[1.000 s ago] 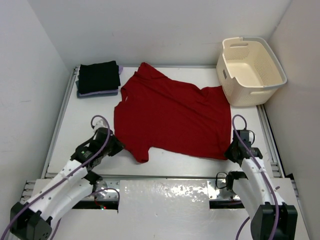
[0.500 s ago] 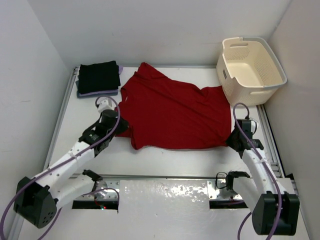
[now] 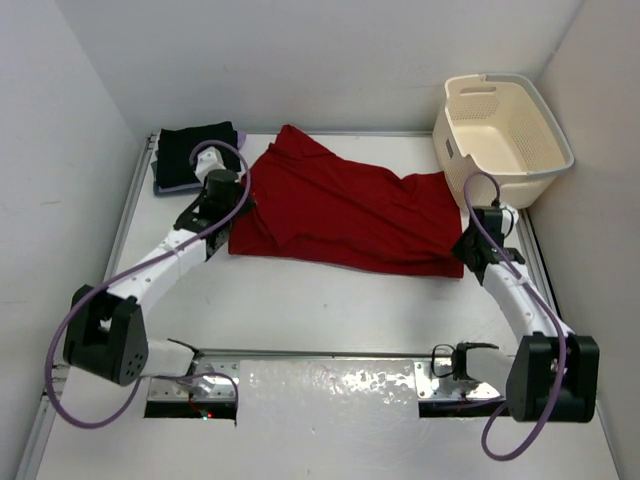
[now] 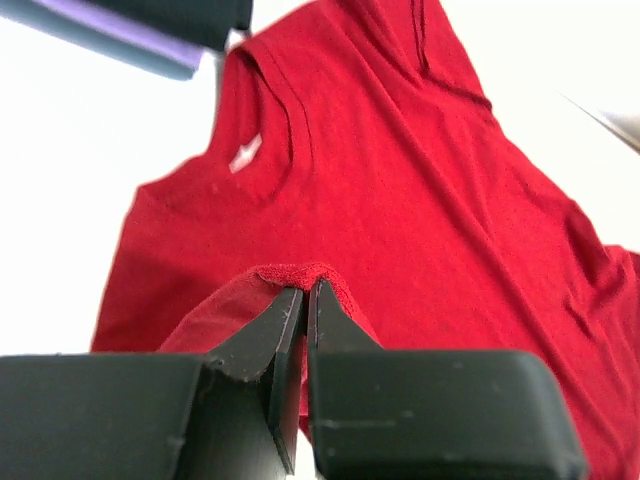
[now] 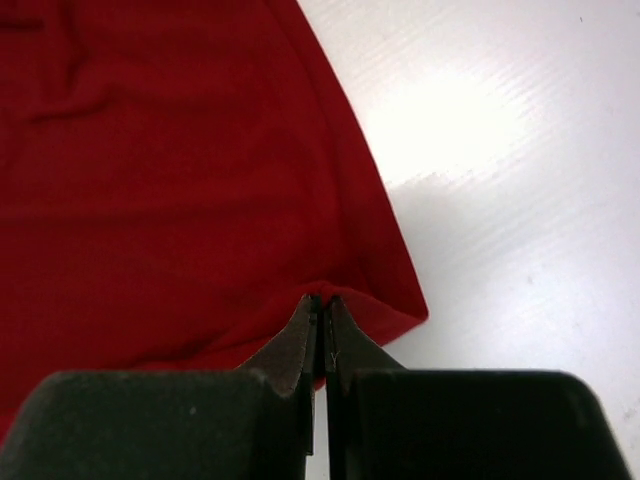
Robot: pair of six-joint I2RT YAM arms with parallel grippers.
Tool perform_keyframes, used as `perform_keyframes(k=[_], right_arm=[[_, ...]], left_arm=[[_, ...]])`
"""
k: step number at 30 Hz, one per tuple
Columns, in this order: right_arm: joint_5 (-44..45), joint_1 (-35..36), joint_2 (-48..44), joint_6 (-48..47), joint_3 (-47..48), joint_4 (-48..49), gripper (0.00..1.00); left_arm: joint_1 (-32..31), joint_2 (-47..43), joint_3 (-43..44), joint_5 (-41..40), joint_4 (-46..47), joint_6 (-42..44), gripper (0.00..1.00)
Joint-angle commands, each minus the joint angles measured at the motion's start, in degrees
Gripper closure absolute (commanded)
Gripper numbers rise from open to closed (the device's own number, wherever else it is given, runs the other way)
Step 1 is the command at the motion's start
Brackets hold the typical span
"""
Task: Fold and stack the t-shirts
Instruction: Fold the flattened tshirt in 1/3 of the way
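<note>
Top external view has the red t-shirt (image 3: 345,215) spread in a rumpled band across the middle of the white desk (image 3: 330,310), collar toward the left. The left tool (image 3: 238,205) sits over the shirt's left end, and the left wrist view shows its jaws pinched tight on a small raised fold of red cloth, with the collar just beyond. The right tool (image 3: 466,250) is at the shirt's near right corner; the right wrist view shows it clamped on the hem there. In the far left corner a folded black t-shirt (image 3: 197,152) lies on a lavender t-shirt (image 3: 165,186), perhaps with a blue layer beneath. A cream laundry basket (image 3: 505,130) stands at the far right, just beside the shirt's far right edge.
</note>
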Motion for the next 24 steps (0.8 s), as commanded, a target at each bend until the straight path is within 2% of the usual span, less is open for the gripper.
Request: perform_keyframes(k=[1, 8, 15, 18, 19, 20, 21, 23, 24], right_arm=[[1.99, -0.07, 3.32, -0.44, 3.53, 5.28, 1.00], [3.59, -0.07, 9.75, -1.23, 7.13, 7.92, 1.00], [5.25, -0.07, 14.76, -1.06, 7.57, 11.43, 1.00], [6.22, -0.07, 16.60, -1.49, 8.36, 12.49, 0.94], [6.05, -0.16, 17.04, -2.02, 9.24, 12.58, 0.86], [5.52, -0.07, 17.57, -2.72, 9.51, 12.49, 0.82], [4.56, -0.07, 17.58, -2.90, 10.03, 12.05, 0.72], [2.98, -0.07, 16.79, -2.90, 9.95, 11.52, 0.59], [2.27, 0.10, 16.09, -3.08, 9.16, 12.05, 0.53]], left_arm=[[2.13, 3.60, 4.60, 2.03, 6.92, 3.02, 1.00], [2.74, 13.71, 11.54, 5.55, 10.79, 8.74, 1.00], [3.62, 25.22, 20.32, 5.37, 11.67, 11.73, 1.00], [3.71, 29.96, 24.90, 4.68, 9.75, 12.70, 1.00], [3.80, 31.37, 26.30, 3.89, 8.69, 12.53, 0.87], [3.89, 32.69, 29.28, 3.10, 6.34, 12.52, 0.83], [4.32, 35.14, 30.87, 3.35, 5.35, 12.61, 0.57], [4.41, 36.92, 34.39, 3.88, 2.10, 13.05, 0.30], [4.41, 37.62, 35.19, 4.49, 1.74, 13.57, 0.22]])
